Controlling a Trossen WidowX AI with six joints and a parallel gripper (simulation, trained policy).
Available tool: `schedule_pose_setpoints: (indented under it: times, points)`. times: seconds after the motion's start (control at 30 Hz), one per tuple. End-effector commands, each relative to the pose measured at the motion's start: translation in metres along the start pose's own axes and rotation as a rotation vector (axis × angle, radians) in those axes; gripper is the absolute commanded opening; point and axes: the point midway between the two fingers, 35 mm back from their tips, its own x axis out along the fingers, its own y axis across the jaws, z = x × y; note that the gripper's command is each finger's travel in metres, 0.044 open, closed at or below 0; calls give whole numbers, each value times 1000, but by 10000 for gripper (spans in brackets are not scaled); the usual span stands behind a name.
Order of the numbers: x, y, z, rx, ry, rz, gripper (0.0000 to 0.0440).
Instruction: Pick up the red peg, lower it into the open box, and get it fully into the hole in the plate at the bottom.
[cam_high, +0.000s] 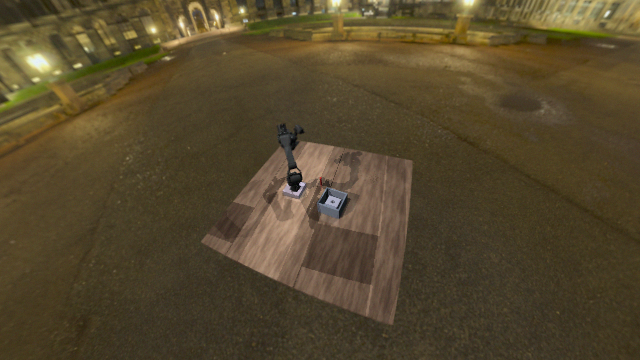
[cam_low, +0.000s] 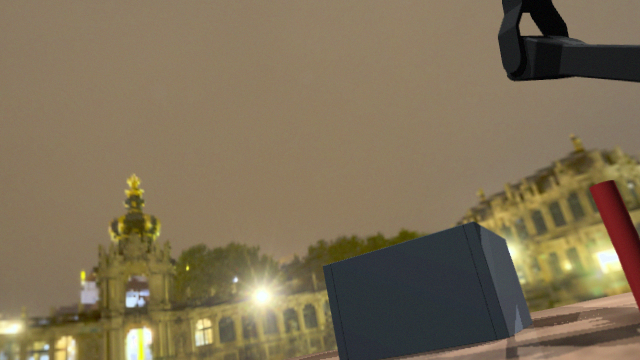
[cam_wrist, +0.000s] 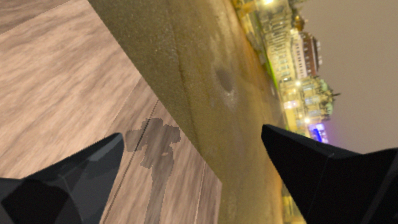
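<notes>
The red peg (cam_high: 321, 181) (cam_low: 619, 235) stands upright on the wooden table top, outside the box and beyond its back edge in the top view. The open grey-blue box (cam_high: 328, 210) (cam_low: 410, 300) shows the light plate (cam_high: 329, 202) at its bottom, with a dark hole in the middle. No peg shows in that hole. My gripper (cam_wrist: 194, 135) is open, with nothing between its fingers in the wrist view. It is raised high and well away from the peg and the box; neither shows in the wrist view.
The arm's base stands on a pale block (cam_high: 290, 194) left of the box. The arm reaches up and back from it in the top view. The wooden table top (cam_high: 270, 240) (cam_wrist: 60, 80) has darker patches and shadows of the arm, and ends at straight edges.
</notes>
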Motion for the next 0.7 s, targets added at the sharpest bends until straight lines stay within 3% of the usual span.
schedule_pose_setpoints:
  times: [0.0, 0.67]
  points:
    - [4, -10, -2, 150, 9, -5, 440]
    - [40, -30, -42, 824, 186, -25, 440]
